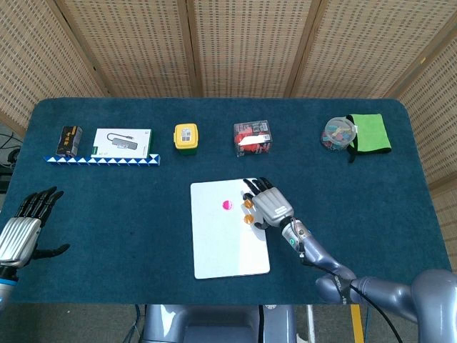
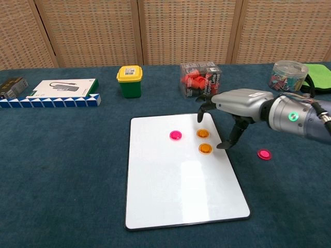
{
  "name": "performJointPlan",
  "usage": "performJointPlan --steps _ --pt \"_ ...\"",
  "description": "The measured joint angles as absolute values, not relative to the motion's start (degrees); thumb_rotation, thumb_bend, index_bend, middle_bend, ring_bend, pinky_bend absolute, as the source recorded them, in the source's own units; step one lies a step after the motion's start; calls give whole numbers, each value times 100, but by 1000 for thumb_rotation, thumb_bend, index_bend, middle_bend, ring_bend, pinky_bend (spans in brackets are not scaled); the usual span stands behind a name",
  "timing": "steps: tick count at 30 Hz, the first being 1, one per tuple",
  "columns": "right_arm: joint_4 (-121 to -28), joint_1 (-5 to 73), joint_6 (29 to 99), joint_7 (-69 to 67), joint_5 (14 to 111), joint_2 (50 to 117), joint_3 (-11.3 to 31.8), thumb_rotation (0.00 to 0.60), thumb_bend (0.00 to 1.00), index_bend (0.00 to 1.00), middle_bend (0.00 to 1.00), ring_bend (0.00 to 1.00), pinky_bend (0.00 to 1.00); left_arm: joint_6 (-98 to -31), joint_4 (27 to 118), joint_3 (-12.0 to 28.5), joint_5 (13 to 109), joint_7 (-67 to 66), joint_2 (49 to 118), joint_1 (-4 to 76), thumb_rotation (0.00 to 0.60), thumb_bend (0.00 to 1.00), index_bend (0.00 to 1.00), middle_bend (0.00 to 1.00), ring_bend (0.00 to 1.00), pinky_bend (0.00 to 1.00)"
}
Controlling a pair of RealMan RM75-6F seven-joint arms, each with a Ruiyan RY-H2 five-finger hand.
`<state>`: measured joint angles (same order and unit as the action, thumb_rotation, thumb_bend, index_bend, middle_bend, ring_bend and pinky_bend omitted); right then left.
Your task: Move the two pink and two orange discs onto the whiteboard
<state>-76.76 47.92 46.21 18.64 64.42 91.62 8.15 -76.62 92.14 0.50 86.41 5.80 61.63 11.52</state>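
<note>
whiteboard (image 2: 170,196): three discs (image 2: 202,133) on its far part
fourth disc (image 2: 264,154): on table, right of board
right hand (image 2: 227,111): apparently above board's far-right corner

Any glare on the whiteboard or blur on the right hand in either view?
Chest view: the whiteboard carries only a faint soft sheen, nothing washed out, and the discs on it read clearly; the right hand has crisp edges with no visible smear. Head view: the board is evenly lit with no hotspot, and the hand is small but sharp.
</note>
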Motion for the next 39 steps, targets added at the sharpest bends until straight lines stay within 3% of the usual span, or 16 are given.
performJointPlan --steps 6,16,39 --pt "-7773 4511 4760 1660 6736 8739 543 600 311 386 0 0 44 -7664 9219 44 8654 563 6158 1153 600 0 0 0 0 0" --pt "-7734 4123 4895 1231 7133 8513 194 600 311 394 0 0 44 -7727 9214 37 8684 556 6166 1123 600 0 0 0 0 0" --pt "-7380 3972 4756 991 7240 8679 202 600 311 404 0 0 44 -7719 9202 40 8687 571 6173 1131 600 0 0 0 0 0"
